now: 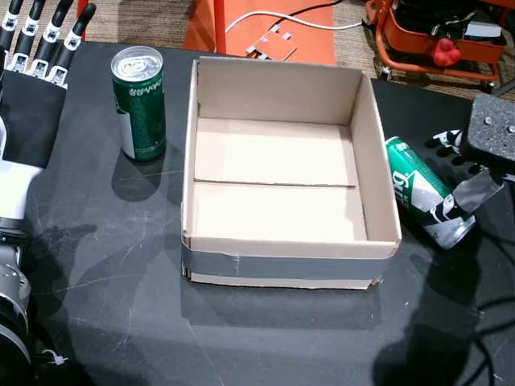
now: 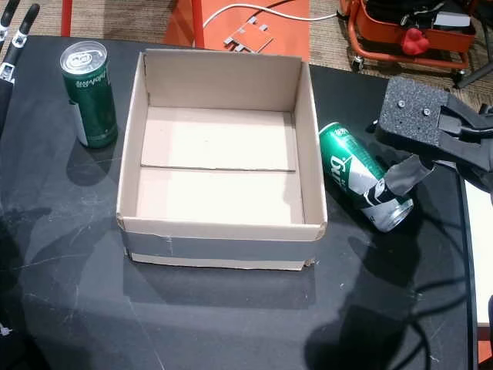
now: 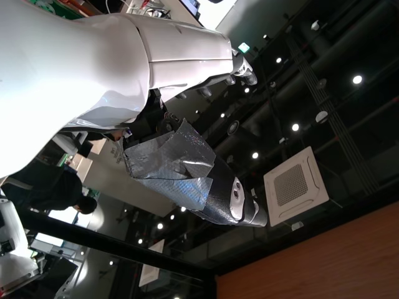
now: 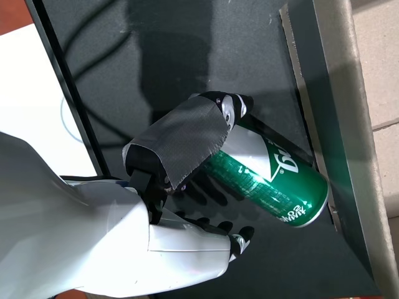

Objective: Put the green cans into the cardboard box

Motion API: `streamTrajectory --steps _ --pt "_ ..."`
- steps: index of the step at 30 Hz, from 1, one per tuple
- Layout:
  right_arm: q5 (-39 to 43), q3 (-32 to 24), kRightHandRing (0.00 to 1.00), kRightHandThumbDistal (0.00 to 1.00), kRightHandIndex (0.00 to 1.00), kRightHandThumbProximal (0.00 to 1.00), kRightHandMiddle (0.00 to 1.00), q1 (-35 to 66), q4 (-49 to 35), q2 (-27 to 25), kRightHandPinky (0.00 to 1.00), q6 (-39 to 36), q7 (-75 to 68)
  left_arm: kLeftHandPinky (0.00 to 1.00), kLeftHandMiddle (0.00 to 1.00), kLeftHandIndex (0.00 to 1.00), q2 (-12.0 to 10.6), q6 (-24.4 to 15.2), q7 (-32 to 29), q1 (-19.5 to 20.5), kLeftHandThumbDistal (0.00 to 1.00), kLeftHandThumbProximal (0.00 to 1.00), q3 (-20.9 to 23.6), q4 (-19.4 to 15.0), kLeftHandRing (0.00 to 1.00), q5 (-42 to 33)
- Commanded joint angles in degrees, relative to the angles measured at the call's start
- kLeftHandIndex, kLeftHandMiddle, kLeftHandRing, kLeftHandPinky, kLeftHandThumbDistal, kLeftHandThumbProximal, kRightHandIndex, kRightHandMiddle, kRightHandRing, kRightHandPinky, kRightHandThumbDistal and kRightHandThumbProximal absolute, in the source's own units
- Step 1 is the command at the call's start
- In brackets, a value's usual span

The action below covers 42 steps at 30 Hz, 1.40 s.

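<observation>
Black table: right hand open around lying green can (thumb taped).

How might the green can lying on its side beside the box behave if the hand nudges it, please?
Lying on its round side, the tipped can will probably roll. Its smooth, shiny wall may slip under the right hand. The cardboard box close beside it should stop it.

One green can stands upright on my left, just beside the cardboard box. The second green can lies on its side, near the box's right wall. The open-topped box holds nothing.
</observation>
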Motion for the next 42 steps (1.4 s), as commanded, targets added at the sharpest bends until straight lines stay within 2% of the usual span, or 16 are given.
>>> streamTrajectory --steps 1,6,8,11,13,17,20,22,23,24,26,32,34,37,39,42 --pt "0.11 0.06 1.0 1.0 0.86 0.89 0.92 -0.88 0.26 0.06 1.0 0.02 0.45 0.96 0.9 0.86 -0.29 -0.3 0.18 -0.09 1.0 0.27 0.41 -0.19 0.97 -1.02" --pt "-1.07 0.86 0.95 1.0 0.8 0.9 0.87 -0.85 0.53 0.6 1.0 0.72 -1.86 0.96 0.9 0.86 -0.6 -0.39 0.24 -0.02 1.0 0.28 0.58 -0.42 0.96 -1.04" --pt "-1.26 0.82 0.95 1.0 0.8 0.88 0.87 -1.01 0.74 1.14 1.0 1.99 -2.53 0.96 0.92 0.88 -0.58 0.03 -0.24 0.05 1.0 0.28 0.47 -0.45 0.97 -0.94" --pt "-0.3 -0.31 0.95 1.0 0.83 0.79 0.89 -1.26 1.15 2.69 0.98 5.79 -3.96 0.96 0.91 0.88 -0.88 -0.26 -0.93 0.14 1.0 0.28 0.46 -0.58 0.97 -0.95" --pt "0.35 -1.18 0.94 1.0 0.79 0.8 0.89 -1.05 1.29 3.67 0.95 7.04 -5.33 0.96 0.91 0.88 -1.21 -0.67 -1.23 0.25 1.0 0.28 0.59 -0.65 0.97 -1.06" --pt "1.43 -2.66 0.92 0.94 0.78 0.79 0.87 -0.68 1.46 5.3 0.93 7.75 -6.9 0.97 0.91 0.89 -2.07 -0.41 -1.99 0.62 1.0 0.24 1.04 -1.09 0.97 -1.66" --pt "2.54 -4.42 0.9 1.0 0.78 0.77 0.85 -0.71 1.58 6.28 0.91 8.63 -6.8 0.97 0.9 0.87 -2.5 -0.89 -2.25 0.93 1.0 0.25 1.06 -1.57 0.97 -1.9" --pt "3.01 -5.19 0.88 0.9 0.78 0.74 0.84 -0.67 1.59 6.52 0.9 8.89 -6.77 0.99 0.9 0.86 -2.59 -1.46 -3.15 1.08 0.99 0.27 1.06 -1.84 0.98 -2.16" --pt "3.31 -5.67 0.87 0.9 0.78 0.72 0.84 -0.57 1.58 6.56 0.89 8.95 -6.77 0.99 0.9 0.86 -2.58 -1.28 -3.59 1.12 0.99 0.26 1.2 -1.87 0.99 -2.48" --pt "3.73 -6.24 0.87 0.94 0.78 0.71 0.84 -0.44 1.59 6.56 0.88 9.01 -6.67 0.97 0.9 0.85 -2.51 -0.27 -3.53 1.13 1.0 0.22 1.49 -1.82 0.98 -2.95" --pt "4.53 -7.25 0.86 0.97 0.78 0.69 0.82 -0.13 1.59 6.52 0.86 9.18 -6.78 0.97 0.9 0.84 -2.47 0.06 -3.69 1.26 1.0 0.23 1.81 -1.9 0.98 -3.38" --pt "5.1 -8.12 0.84 0.81 0.74 0.69 0.8 0.97 1.58 6.28 0.84 8.72 -7.94 0.98 0.9 0.83 -2.6 0.39 -4.59 1.83 1.0 0.23 1.69 -2.87 0.98 -4.94" --pt "5.04 -8.08 0.83 0.81 0.73 0.67 0.79 1.27 1.64 6.33 0.83 9.3 -8.06 0.99 0.9 0.82 -2.64 0.33 -5.48 1.97 1.0 0.23 1.76 -3.19 0.99 -5.59" --pt "3.34 -6.4 0.81 0.96 0.72 0.67 0.77 2.1 1.79 6.21 0.82 9.41 -8.71 1.0 0.9 0.83 -2.86 -1.35 -5.67 2.44 1.0 0.27 1.63 -3.97 1.0 -5.95" --pt "1.62 -4.7 0.79 0.95 0.71 0.65 0.76 2.82 1.91 6.06 0.81 9.49 -9.4 1.0 0.91 0.84 -3.46 -3.56 -5.93 2.86 0.99 0.3 1.62 -4.93 1.0 -6.07" --pt "-2.8 -0.16 0.78 0.97 0.73 0.62 0.74 4.27 2.15 5.48 0.78 8.53 -10.7 1.0 0.91 0.85 -4.45 -4.4 -6.52 3.34 1.0 0.31 1.78 -6.22 1.0 -6.91"
